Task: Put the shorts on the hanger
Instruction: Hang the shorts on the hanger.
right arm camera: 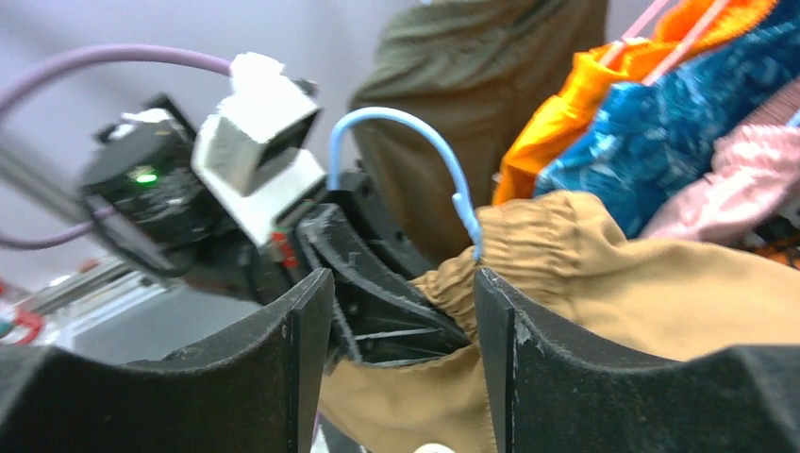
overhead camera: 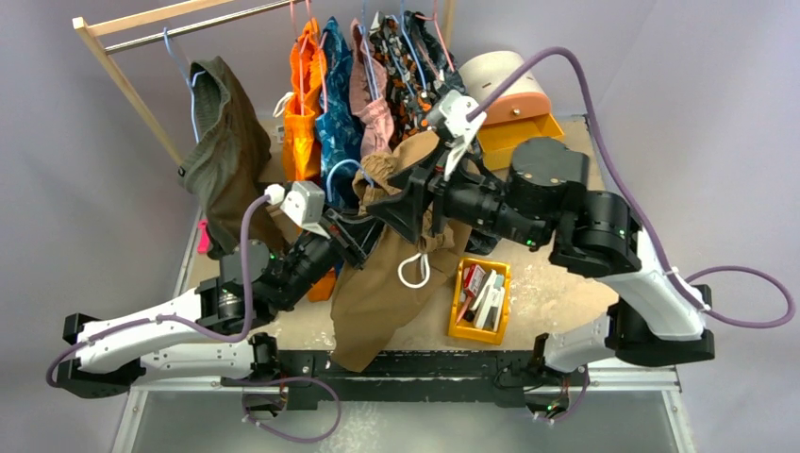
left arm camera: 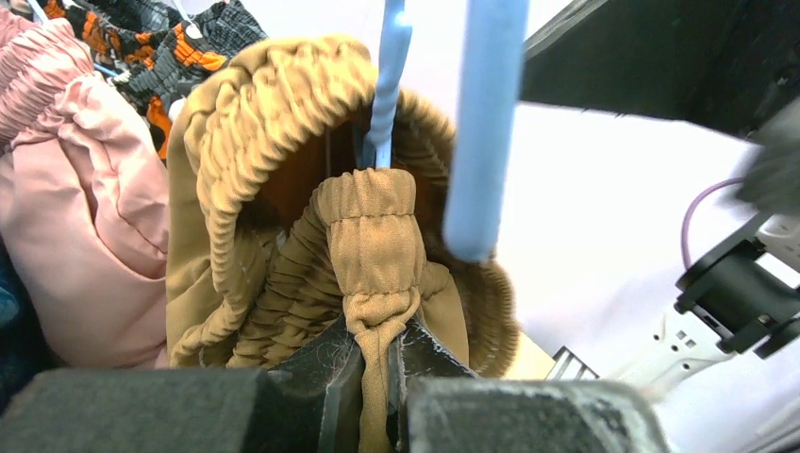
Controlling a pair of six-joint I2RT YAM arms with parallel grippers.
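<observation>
**Status.** The left tool [left arm camera: 375, 377] is clenched on a bunched fold of the waistband of the shorts [overhead camera: 377, 283]. The right tool [right arm camera: 401, 311] is released: its fingers stand apart with loose cloth between them. The shorts hang above the bench [overhead camera: 566, 283], in front of the garments on the rail [overhead camera: 189, 24], with the legs trailing down toward the near edge. The hanger [right arm camera: 415, 142] runs down into the gathered waistband, and its hook stands free above the cloth.

**Hazards.**
- The left tool's pinch appears to be the only support. You cannot tell whether it also grips the hanger wire. If it does not, the hanger may slide out of the waistband.
- The waistband is bunched to one side, not spread along the hanger. If you release now, the shorts will probably slip off one arm of it.
- The drawstring [overhead camera: 412, 271] hangs in a loop just below the right tool, so a low pass may snag it.
- The pink garment [left arm camera: 75, 189] hangs just beside the shorts, and a sideways swing may catch it.

**Markings.** No brand, label or writing is readable on the shorts, the hanger or either tool. The print on the items in the yellow bin [overhead camera: 481, 302] is too small to read.
</observation>
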